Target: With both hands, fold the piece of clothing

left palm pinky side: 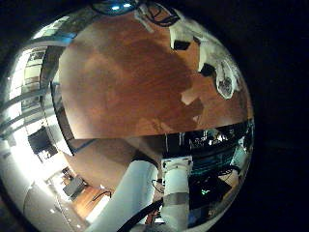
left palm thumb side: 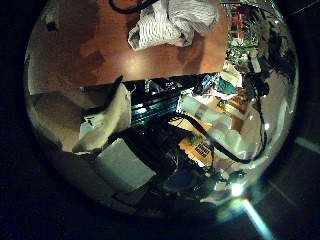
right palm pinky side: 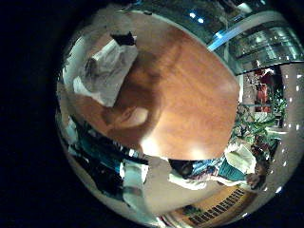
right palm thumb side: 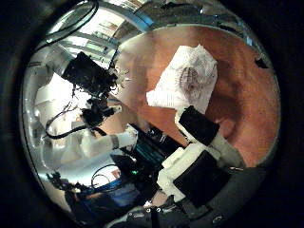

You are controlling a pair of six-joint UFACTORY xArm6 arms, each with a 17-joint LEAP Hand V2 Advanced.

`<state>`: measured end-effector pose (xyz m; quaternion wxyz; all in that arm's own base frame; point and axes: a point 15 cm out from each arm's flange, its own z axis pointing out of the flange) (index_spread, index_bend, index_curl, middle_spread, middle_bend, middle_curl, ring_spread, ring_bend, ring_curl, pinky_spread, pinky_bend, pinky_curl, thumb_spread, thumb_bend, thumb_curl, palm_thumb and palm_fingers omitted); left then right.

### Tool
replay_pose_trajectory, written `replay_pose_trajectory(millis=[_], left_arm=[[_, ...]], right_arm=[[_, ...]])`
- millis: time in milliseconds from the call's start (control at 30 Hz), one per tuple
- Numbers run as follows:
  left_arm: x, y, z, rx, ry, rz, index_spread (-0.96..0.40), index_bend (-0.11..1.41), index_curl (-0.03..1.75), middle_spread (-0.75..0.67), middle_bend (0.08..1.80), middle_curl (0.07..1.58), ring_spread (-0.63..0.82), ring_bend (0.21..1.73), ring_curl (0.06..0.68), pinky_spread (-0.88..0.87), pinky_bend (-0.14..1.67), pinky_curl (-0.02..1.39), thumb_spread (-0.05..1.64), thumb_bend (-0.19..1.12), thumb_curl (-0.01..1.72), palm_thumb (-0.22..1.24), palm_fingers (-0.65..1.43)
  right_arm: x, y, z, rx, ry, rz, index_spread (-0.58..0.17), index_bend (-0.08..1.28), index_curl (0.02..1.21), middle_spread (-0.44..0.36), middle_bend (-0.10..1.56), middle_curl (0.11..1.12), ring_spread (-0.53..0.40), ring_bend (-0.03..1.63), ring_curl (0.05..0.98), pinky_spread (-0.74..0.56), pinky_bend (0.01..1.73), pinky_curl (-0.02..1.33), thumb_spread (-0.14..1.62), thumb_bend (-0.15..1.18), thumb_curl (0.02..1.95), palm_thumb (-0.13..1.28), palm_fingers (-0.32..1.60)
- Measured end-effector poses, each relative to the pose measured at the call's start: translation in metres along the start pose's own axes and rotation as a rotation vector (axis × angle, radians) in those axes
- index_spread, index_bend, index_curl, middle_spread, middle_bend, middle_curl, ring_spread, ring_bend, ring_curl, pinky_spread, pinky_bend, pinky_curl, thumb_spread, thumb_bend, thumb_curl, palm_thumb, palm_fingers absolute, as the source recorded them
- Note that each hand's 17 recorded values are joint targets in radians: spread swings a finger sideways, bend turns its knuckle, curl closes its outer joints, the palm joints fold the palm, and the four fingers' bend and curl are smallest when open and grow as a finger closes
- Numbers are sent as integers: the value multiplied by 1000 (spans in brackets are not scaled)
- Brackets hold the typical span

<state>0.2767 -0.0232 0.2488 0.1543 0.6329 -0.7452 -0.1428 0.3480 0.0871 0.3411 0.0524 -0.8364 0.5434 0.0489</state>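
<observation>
The piece of clothing [right palm thumb side: 185, 76] lies crumpled in a heap on the wooden table [right palm thumb side: 237, 104]. The right thumb side palm view shows it beyond my right hand's own fingers [right palm thumb side: 202, 133], which reach out fairly straight and hold nothing. It also lies on the table in the right little finger side palm view [right palm pinky side: 107, 66]. The left thumb side palm view shows the heap [left palm thumb side: 170, 25] near the table's edge. My left hand's fingers [left palm pinky side: 188, 41] show relaxed in the left little finger side palm view, above the table, away from the cloth. Another hand [right palm thumb side: 90, 74] hangs over the table's far side.
A wide bare stretch of table [right palm pinky side: 180, 95] lies beside the cloth. A small dark object [right palm pinky side: 123, 39] sits on the table just past the cloth. A white arm [left palm pinky side: 169, 188] stands beyond the table edge. Cluttered furniture [left palm thumb side: 190, 110] surrounds the table.
</observation>
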Motion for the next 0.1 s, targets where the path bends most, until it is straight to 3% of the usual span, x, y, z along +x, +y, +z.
replay_pose_trajectory(millis=[100], left_arm=[[1,5,4,-16,1,2,-51,178,389,71,194,401,17,761,250,70,414,439,1169,-19,352,523,257]], right_arm=[[-4,10,0,-42,-16,4,-433,224,407,-128,438,451,-111,879,325,254,743,429,1259,-17,385,697,281]])
